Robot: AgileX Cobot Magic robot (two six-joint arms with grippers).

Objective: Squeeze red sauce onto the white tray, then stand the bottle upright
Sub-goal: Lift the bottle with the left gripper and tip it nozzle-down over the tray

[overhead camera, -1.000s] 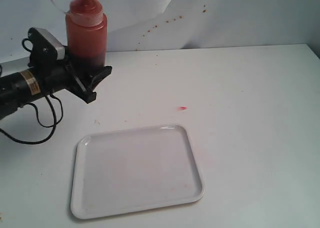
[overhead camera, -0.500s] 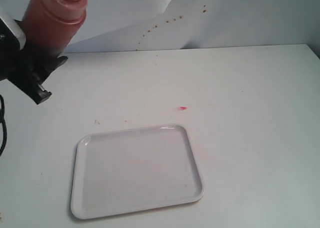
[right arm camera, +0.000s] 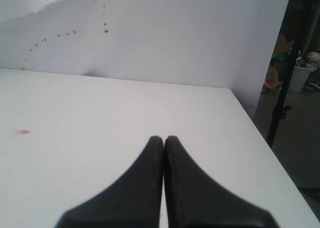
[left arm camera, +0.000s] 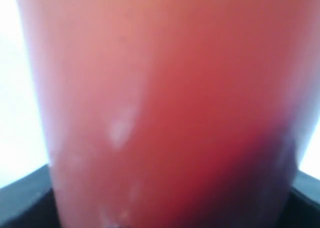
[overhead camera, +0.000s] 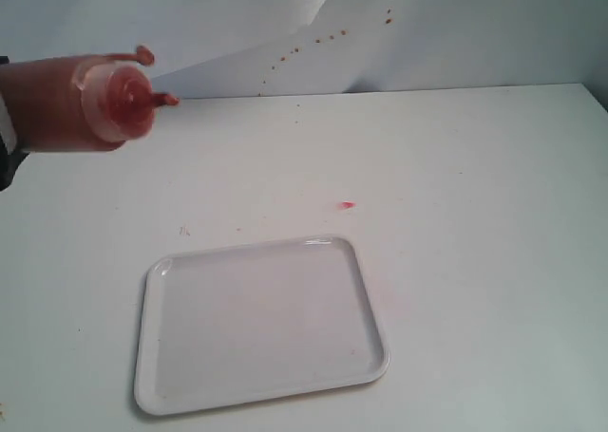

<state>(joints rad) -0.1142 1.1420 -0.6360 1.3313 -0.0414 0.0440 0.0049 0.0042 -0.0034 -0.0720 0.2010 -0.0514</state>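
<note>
Well, closest in the exterior view the white tray is seen lying flat on the table, and no sauce can be made out on it yet. Just past its far right corner a tiny pink smear is spotted on the tabletop. Further back and off to the left, well apart from the tray, the bottle is held in the air on its side, its blurred cap end turned toward the middle of the table. It is clamped by the left gripper, with dark jaws glimpsed on either side of the body. The red sauce is seen through the plastic. The right gripper is parked with its fingers pressed together, and nothing is held between them.

Handling-wise, the walls are probably soft and springy, so a mid-body hold is likely best. It should be squeezed gently, since a smooth, fairly full bottle could slip or gush. Farthest back, the white backdrop is dotted with reddish specks.
</note>
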